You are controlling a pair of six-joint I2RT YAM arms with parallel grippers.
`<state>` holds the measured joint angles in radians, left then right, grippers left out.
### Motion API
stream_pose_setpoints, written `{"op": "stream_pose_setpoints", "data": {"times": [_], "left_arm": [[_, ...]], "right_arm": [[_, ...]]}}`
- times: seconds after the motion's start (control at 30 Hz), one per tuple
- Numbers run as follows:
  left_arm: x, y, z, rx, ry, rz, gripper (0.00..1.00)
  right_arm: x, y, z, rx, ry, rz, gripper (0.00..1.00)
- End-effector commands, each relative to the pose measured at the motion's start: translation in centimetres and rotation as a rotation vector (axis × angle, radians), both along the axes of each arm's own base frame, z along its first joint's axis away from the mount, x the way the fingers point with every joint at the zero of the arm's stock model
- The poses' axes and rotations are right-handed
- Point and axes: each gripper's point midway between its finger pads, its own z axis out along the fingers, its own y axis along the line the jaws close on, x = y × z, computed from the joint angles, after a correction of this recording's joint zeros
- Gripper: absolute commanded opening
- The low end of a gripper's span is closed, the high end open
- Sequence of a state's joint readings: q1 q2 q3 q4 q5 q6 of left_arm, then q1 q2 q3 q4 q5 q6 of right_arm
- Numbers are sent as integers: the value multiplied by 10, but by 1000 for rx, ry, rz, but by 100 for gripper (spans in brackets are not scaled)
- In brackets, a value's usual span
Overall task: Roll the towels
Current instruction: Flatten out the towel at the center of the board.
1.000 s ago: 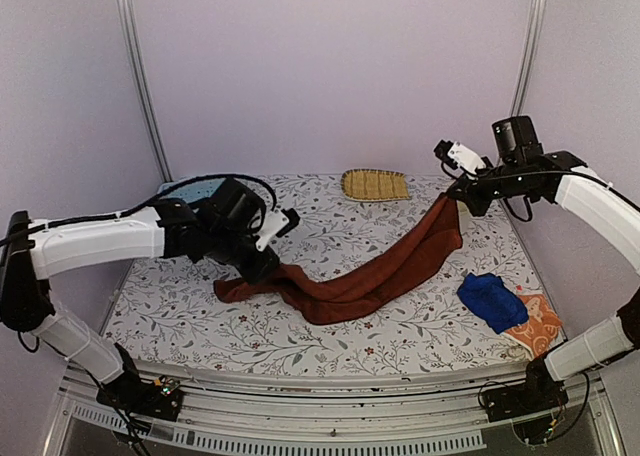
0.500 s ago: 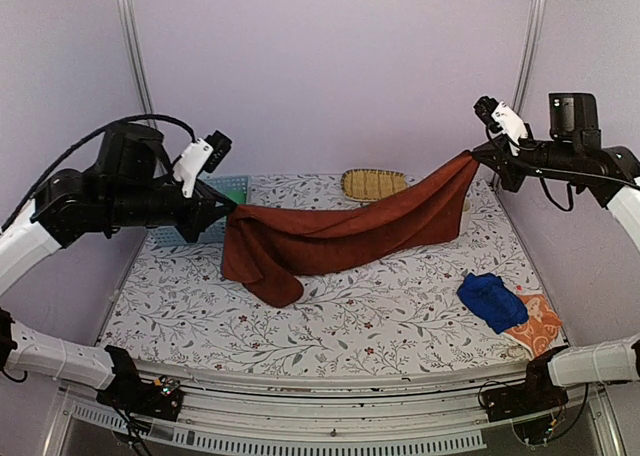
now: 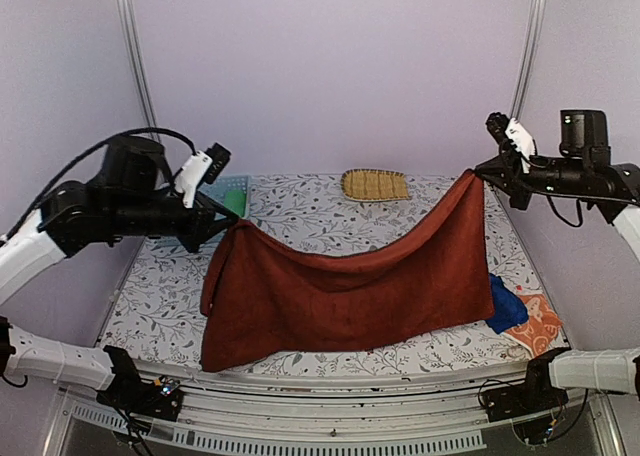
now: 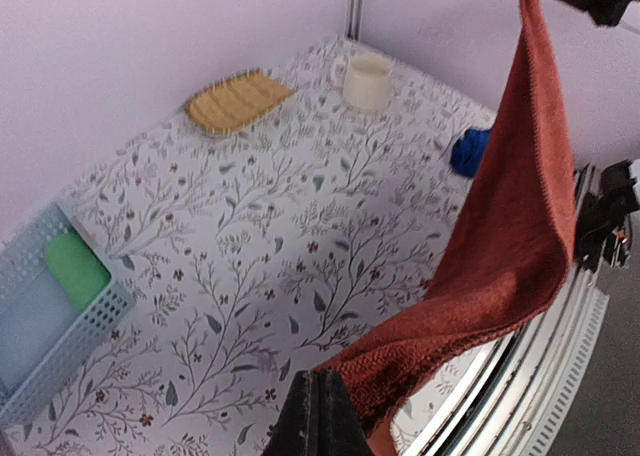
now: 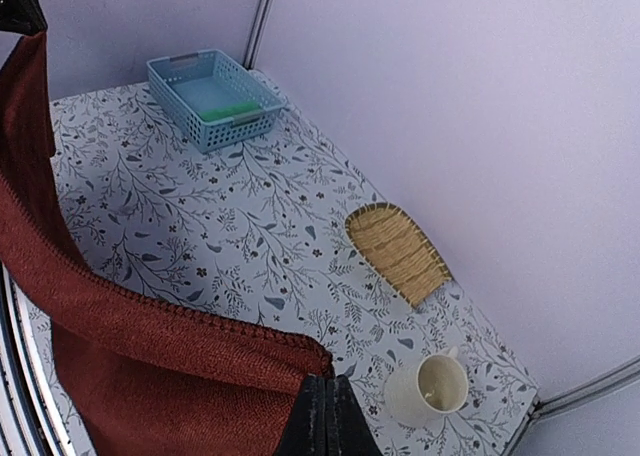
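Brown towel (image 3: 345, 291) now hangs spread above the desk (image 3: 310, 211) — left end effector (image 3: 222, 221) and right end effector (image 3: 478, 174) clamped on its corners — ready for flattening.

Robot lab booth: plain lilac walls (image 3: 330, 66), aluminium frame posts (image 3: 137, 66), floral-covered table (image 3: 310, 201).

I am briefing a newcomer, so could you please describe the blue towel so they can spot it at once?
Find the floral-patterned table and look at its near right corner. There, partly hidden behind the hanging reddish-brown terry towel, lies a crumpled royal blue terry towel. It is the only deep blue cloth, darker and bunchier than the flat orange terry towel touching it.
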<state>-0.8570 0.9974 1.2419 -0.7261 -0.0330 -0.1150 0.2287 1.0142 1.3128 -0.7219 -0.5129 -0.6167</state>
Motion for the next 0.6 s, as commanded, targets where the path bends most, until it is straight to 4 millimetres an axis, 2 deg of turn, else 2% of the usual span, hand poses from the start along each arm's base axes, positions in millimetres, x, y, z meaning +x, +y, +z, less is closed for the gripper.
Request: {"op": "stream_pose_setpoints", "data": {"times": [0.0, 0.07, 0.1, 0.13, 0.2, 0.27, 0.33, 0.4, 0.43, 0.5, 0.57], "left_arm": [[76, 10, -112, 80, 219, 104, 0], [117, 10, -146, 89, 269, 157, 2], [138, 10, -166, 114, 299, 193, 11], [158, 10, -178, 146, 318, 231, 17], [191, 10, -203, 229, 360, 308, 24], [210, 13, -207, 262, 354, 373, 30], [211, 17, -202, 250, 344, 408, 36], [197, 24, -200, 239, 360, 423, 38], [186, 28, -200, 235, 372, 430, 38], [154, 40, -213, 245, 433, 448, 38], [121, 42, -221, 227, 491, 426, 37]], "right_arm": [[65, -4, -91, -81, 206, -112, 2], [98, -5, -136, -128, 288, -153, 2], [118, -4, -169, -159, 356, -171, 2], [135, -4, -187, -177, 387, -184, 2], [170, -6, -212, -203, 427, -229, 2], [198, -9, -227, -221, 456, -275, 2], [211, -10, -229, -217, 472, -297, 2], [211, -8, -225, -203, 473, -294, 2], [208, -7, -224, -197, 473, -287, 2], [199, -6, -221, -185, 473, -274, 2], [190, -5, -219, -173, 473, -264, 2]]}}
